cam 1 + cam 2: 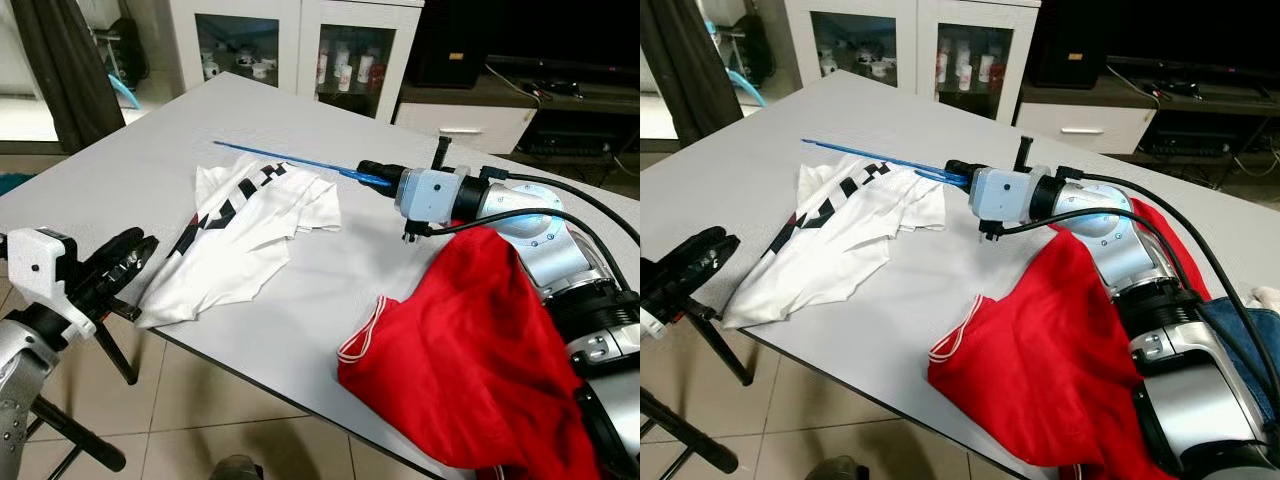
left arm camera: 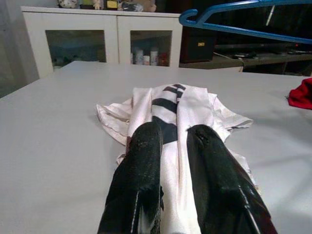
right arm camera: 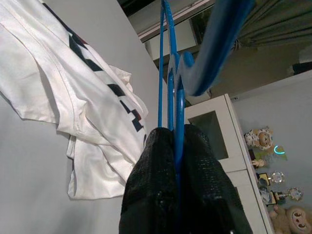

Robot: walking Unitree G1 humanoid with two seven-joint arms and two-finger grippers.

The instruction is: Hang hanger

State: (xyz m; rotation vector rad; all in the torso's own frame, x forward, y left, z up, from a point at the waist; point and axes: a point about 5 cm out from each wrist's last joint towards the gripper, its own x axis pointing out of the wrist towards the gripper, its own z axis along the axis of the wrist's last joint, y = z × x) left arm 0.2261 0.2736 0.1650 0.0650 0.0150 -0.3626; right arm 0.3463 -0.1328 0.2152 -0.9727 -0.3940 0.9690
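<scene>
The blue hanger [image 1: 290, 160], thin and rigid, sits in the upper middle of the head views, held just above the table [image 1: 330, 290] and reaching toward the upper left. The right gripper [image 1: 372, 174] has its two black fingers clenched on one end of the hanger, whose small notch in the right wrist view curls just beyond the fingertips; held this way, the hanger's other end probably stays free to slip into a garment. Under the hanger lies a crumpled white shirt [image 1: 240, 235] with a black checkered pattern, soft and folded over itself. At lower right a red garment [image 1: 470, 350] with white trim drapes over the table edge beneath the right arm. At lower left the left gripper [image 1: 128, 258] hovers by the table edge, fingers slightly parted and grasping nothing, pointing at the shirt.
</scene>
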